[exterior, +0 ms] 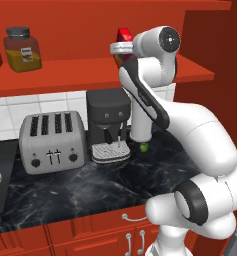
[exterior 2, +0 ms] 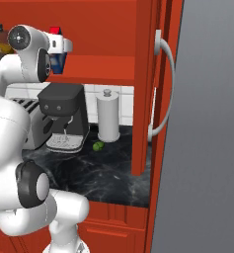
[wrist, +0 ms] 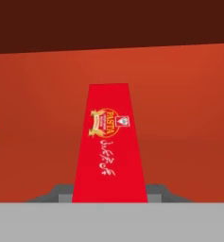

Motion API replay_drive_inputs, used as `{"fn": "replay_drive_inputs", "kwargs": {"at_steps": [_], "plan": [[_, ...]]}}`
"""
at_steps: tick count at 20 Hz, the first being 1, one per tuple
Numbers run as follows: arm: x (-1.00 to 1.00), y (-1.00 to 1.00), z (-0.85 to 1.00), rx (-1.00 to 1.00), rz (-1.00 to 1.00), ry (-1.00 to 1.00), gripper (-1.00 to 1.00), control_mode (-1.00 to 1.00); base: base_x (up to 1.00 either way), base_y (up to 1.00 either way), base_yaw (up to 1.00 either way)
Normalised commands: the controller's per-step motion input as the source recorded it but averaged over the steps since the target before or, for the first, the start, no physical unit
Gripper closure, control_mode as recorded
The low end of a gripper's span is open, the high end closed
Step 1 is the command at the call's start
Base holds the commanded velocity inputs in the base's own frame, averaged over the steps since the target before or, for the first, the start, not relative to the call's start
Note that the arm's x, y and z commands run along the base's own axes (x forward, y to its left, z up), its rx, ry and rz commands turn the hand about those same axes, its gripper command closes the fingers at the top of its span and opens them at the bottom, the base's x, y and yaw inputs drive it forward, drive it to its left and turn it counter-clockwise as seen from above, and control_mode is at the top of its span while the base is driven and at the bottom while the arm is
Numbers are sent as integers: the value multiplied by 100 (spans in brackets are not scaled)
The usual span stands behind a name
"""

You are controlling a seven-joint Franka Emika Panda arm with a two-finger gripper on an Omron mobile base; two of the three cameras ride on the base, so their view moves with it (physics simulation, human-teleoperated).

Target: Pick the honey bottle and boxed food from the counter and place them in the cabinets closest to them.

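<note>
The boxed food (wrist: 109, 144) is clamped between the gripper's (wrist: 109, 198) 2 fingers, its long axis running toward 12 o'clock in the hand view, just above the cabinet shelf (exterior: 80, 70); the honey bottle (exterior: 22, 49) stands well toward 9 o'clock.

One honey bottle (exterior: 23, 49), one boxed food (wrist: 109, 146), one toaster (exterior: 52, 142), one coffee machine (exterior: 108, 125).

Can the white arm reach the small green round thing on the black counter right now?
Probably not at once. The gripper is shut on the red pasta box, up at the red cabinet shelf. The green round thing lies uncovered on the black marble counter, beside the white paper-towel roll.
</note>
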Motion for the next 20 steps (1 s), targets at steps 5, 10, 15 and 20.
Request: {"fn": "replay_drive_inputs", "kwargs": {"at_steps": [5, 10, 15, 20], "plan": [[16, 0, -2, 0, 0, 0, 100, -100, 0, 0, 0], [24, 0, -6, 0, -1, 0, 100, -100, 0, 0, 0], [30, 0, -7, 0, -1, 0, 100, -100, 0, 0, 0], [23, 0, -12, 0, -1, 0, 100, -100, 0, 0, 0]]}}
